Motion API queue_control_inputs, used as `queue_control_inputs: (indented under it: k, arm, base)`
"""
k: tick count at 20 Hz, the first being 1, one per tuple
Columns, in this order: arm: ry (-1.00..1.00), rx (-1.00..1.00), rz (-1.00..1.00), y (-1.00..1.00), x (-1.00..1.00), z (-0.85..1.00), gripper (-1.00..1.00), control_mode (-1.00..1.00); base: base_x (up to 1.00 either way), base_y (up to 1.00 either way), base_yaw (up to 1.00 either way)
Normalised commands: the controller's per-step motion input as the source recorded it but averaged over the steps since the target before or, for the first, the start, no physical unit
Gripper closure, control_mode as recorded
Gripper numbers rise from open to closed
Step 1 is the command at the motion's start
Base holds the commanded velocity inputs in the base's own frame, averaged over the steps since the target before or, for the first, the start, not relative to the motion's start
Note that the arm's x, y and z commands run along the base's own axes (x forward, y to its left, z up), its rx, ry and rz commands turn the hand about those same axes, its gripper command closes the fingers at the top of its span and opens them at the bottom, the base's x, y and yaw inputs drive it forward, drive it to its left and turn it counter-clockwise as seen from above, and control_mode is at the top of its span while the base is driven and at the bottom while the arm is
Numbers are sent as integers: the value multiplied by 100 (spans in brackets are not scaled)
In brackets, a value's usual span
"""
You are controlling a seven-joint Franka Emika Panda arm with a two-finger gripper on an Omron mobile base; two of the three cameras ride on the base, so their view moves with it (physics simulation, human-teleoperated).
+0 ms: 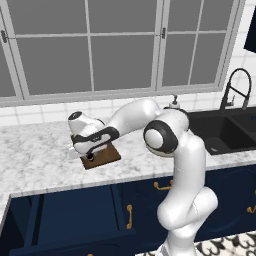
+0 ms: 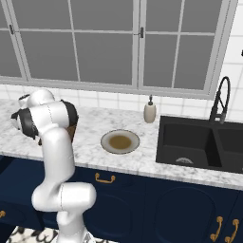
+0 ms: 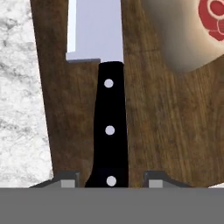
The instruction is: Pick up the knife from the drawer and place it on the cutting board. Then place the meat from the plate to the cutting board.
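Knife [image 3: 109,109] lay flat on cutting board [image 3: 157,131], long axis along the board, blade away from gripper [image 3: 109,181]; meat [image 3: 212,19] beside the blade. Gripper jaws stood apart astride the handle, clamping nothing. Risk judged: dragging the knife off-board onto desk [image 3: 19,109] if lifted crookedly.

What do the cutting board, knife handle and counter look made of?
Cutting board: dark brown wood, matte, visible grain streaks. Knife handle: black, smooth, probably plastic or composite, with three pale rivets; the blade looks like plain grey metal. Counter: white stone with grey veining, likely marble, polished.
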Motion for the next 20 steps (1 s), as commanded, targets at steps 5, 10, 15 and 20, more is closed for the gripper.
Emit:
queue_control_inputs:
  k: [5, 10, 15, 20]
  arm:
    - [-4, 0, -2, -6, -13, 19, -100, -100]
    - [-14, 0, -1, 0, -49, 69, -100, -100]
    - [-5, 9, -3, -29, -66, 75, -100, -100]
    - [-3, 17, 0, -59, -71, 78, -100, -100]
  base:
    - [0, 0, 0]
    - [0, 0, 0]
    - [0, 0, 0]
    - [0, 0, 0]
